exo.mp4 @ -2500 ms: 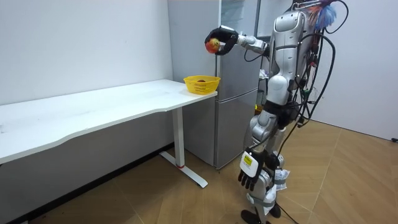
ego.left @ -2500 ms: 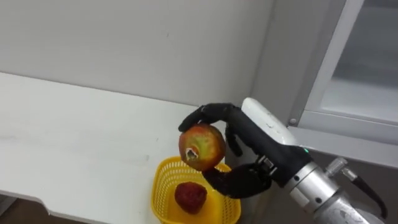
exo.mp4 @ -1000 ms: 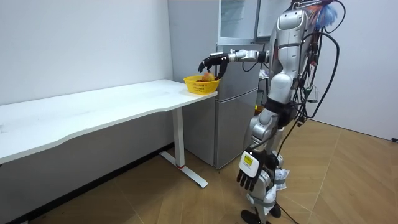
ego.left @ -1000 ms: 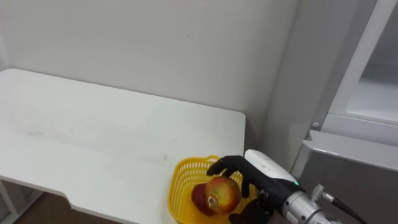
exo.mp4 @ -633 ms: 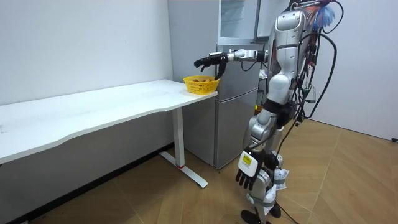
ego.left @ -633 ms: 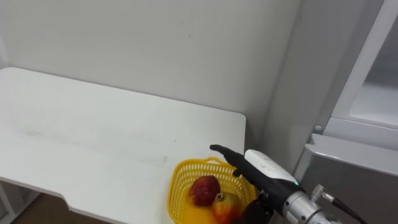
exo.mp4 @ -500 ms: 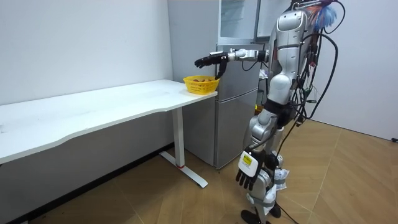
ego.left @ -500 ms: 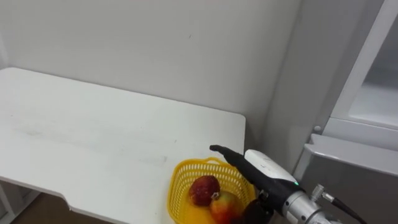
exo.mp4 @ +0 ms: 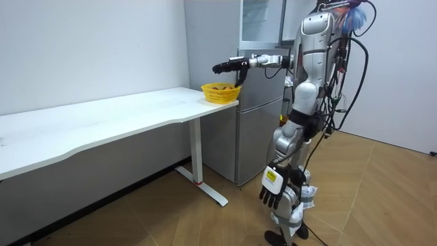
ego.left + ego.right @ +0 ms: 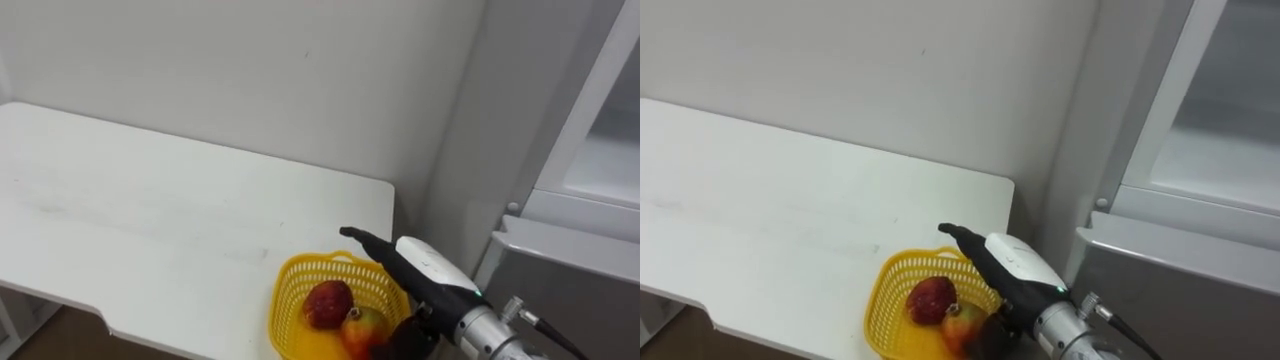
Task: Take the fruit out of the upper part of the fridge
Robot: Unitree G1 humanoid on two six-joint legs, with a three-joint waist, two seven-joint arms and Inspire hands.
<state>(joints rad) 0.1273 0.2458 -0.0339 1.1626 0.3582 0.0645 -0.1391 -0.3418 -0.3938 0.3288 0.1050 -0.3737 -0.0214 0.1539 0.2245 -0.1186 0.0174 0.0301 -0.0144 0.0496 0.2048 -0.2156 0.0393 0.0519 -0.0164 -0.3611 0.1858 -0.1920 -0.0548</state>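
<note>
A red-and-yellow apple (image 10: pixel 365 326) (image 10: pixel 960 323) lies in the yellow basket (image 10: pixel 290 300) (image 10: pixel 883 300), touching a dark red fruit (image 10: pixel 327 303) (image 10: pixel 928 298). The basket (image 9: pixel 221 92) stands at the white table's end nearest the fridge. My right hand (image 10: pixel 430 266) (image 10: pixel 1016 258) hovers over the basket's right side, open, with its fingers (image 10: pixel 364 243) stretched straight out above the fruit and nothing in it. In the room view that right hand (image 9: pixel 229 66) reaches out level above the basket. My left hand (image 9: pixel 272 195) hangs low beside my leg, fingers relaxed.
The white table (image 10: pixel 150 220) (image 9: pixel 102 119) runs off to my left along the wall. The grey fridge (image 9: pixel 263 102) stands right next to the table's end, its upper compartment (image 10: pixel 600 150) (image 10: pixel 1220 130) open on my right. I stand in front of the fridge.
Earlier my right hand still held the apple up above the basket. It has come down, let go and straightened its fingers; the apple now rests beside the red fruit.
</note>
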